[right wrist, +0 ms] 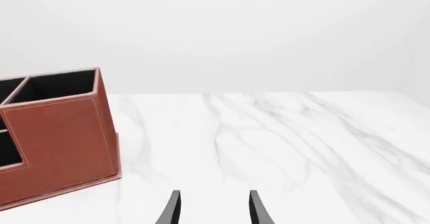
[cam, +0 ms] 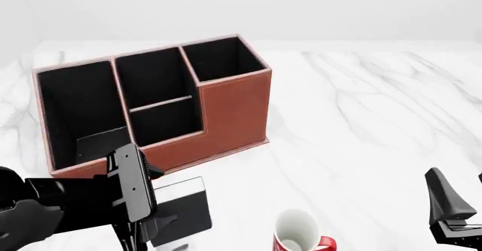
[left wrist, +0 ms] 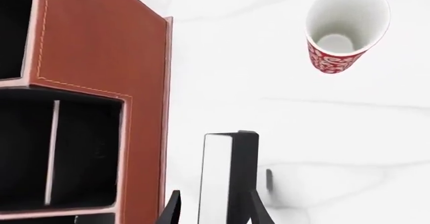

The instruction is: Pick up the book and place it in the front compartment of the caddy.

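My left fingers are open at the book, which stands on the bench just in front of the caddy. My right fingers hang spread, holding nothing. The mug stands nearby.

Left gripper open, low; right gripper parted, idle.

White marble table, red-brown caddy resting on it, red-and-white mug nearby

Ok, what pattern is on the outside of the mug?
White swirls on red, with a plain white inside; the mug shows it best in the left wrist view.
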Robot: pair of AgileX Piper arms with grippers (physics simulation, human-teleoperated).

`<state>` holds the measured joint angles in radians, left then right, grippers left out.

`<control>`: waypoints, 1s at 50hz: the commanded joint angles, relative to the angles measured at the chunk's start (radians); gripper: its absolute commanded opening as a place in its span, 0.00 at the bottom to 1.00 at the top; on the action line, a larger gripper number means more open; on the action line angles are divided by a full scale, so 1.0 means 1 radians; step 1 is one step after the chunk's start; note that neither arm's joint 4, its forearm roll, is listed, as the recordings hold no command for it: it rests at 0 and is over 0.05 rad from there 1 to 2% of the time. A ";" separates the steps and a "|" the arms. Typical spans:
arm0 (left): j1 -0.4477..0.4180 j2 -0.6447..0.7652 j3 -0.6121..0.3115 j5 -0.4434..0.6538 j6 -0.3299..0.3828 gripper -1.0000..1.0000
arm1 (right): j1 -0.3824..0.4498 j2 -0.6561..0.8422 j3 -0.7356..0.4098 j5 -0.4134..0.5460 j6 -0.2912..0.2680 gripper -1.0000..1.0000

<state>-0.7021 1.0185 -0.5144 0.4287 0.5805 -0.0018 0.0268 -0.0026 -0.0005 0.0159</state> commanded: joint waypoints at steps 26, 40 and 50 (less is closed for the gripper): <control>0.073 -0.018 0.095 -0.196 0.200 0.00 | 0.000 -0.003 0.000 0.000 -0.002 1.00; 0.045 -0.098 0.050 -0.127 0.349 0.00 | 0.000 -0.003 0.000 0.000 -0.002 1.00; 0.088 -0.142 -0.031 -0.062 0.434 0.00 | 0.000 -0.003 0.000 0.000 -0.002 1.00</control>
<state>-0.6405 0.9397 -0.4780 0.3283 0.9161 -0.0018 0.0266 -0.0026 -0.0004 0.0159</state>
